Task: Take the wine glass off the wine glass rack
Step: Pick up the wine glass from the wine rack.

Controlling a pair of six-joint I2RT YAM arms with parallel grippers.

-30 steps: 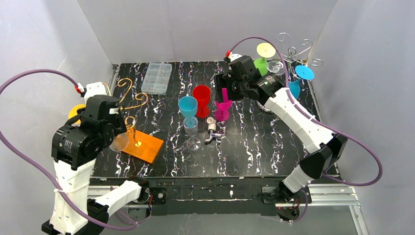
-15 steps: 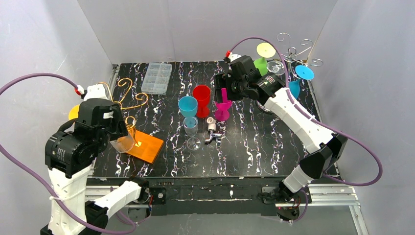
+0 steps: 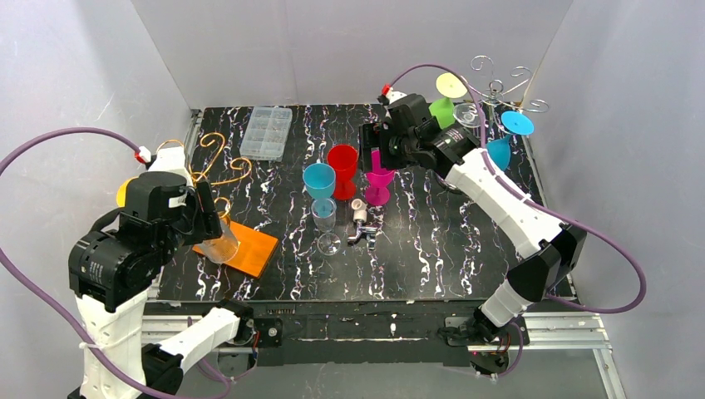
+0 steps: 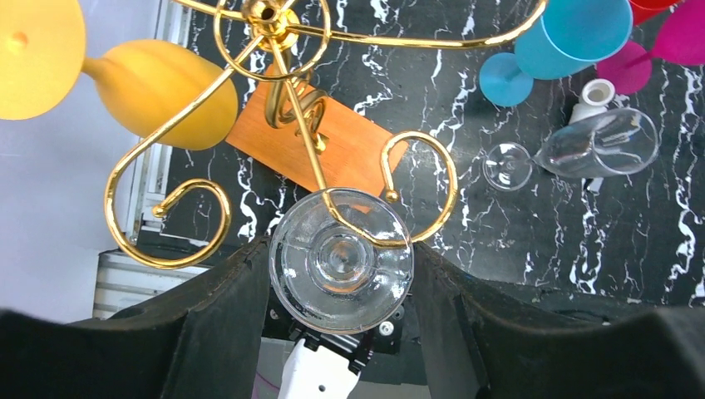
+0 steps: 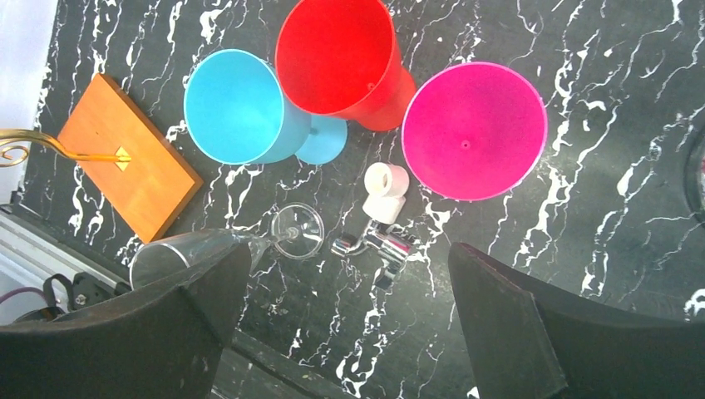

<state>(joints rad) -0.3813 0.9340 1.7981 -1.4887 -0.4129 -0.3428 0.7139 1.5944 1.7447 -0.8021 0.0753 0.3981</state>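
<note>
Black veined tabletop (image 3: 432, 249), grey walls (image 3: 349, 41), gold rack (image 3: 249, 248) left

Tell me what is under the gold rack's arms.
Its orange wooden base on the table, a yellow glass, and a clear wine glass gripped by the left gripper, one gold curl crossing its foot. The glass lets the base beneath it show through.

White-and-black arms (image 3: 507, 208) carry purple cables (image 3: 643, 283), red connectors (image 3: 387, 90) and black fingers (image 5: 515, 332).
</note>
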